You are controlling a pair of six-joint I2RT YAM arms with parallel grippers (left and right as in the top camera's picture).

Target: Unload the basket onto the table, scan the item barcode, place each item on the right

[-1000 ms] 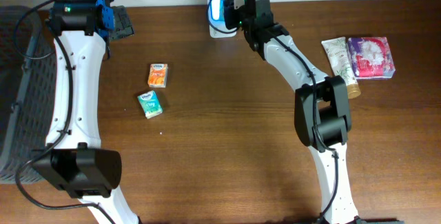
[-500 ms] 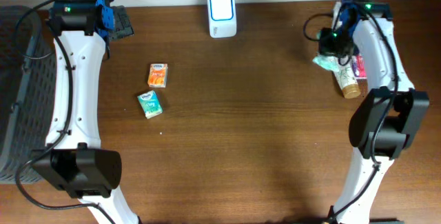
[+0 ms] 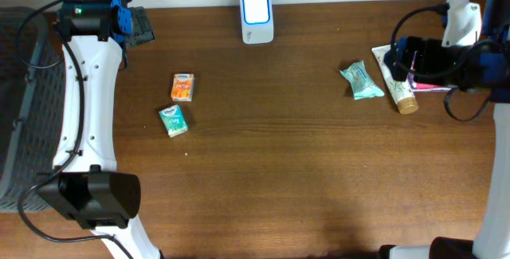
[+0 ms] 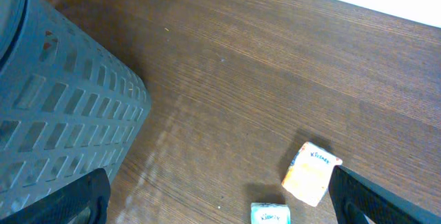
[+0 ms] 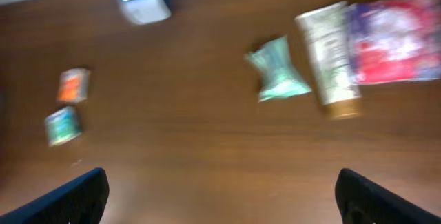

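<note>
The right pincer (image 5: 220,200) stands spread wide with nothing between its fingers, held up off the wooden table (image 3: 271,163) near the far right corner. From above it covers part of a cream tube with a brown cap (image 3: 398,88) and a pink and purple packet (image 3: 434,68), which lie side by side by the right edge. Just beside the tube, on its left, the teal packet (image 3: 361,81) lies flat on the bare wood, apart from either pincer. The white barcode scanner (image 3: 256,17) sits at the middle of the far edge, well apart from the packet.

The left pincer (image 4: 220,200) is also spread wide and empty, hanging over the far left corner. Below it, toward the left half of the table, lie an orange Kleenex pack (image 3: 182,88) and a green tissue pack (image 3: 173,120), near each other but not touching. A grey slotted basket (image 3: 20,107) stands at the left edge.
</note>
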